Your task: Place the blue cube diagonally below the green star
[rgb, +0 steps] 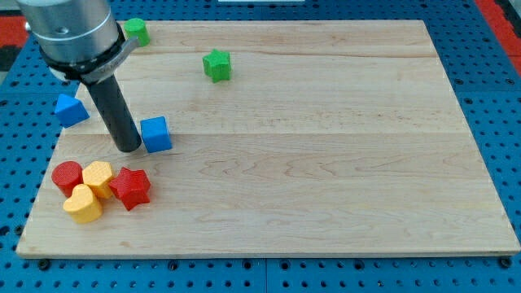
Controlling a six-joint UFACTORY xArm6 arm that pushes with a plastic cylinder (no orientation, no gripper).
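Camera view shows my tip (129,149), a bare rod end with no jaws to spread or pinch, resting on the wooden board (326,163) just at the 9 o'clock side of the blue cube (155,134), touching it or nearly so. From the tip, the green star (217,65) lies toward 1 o'clock, well apart from the cube, a second blue block (72,110) sits at 10 o'clock by the board's edge, and a green block (136,31) stands near the top edge at 12 o'clock. Toward 7 o'clock huddle a red star (131,188), a red cylinder (67,177), a yellow block (98,177) and a yellow heart (83,204), packed close together.
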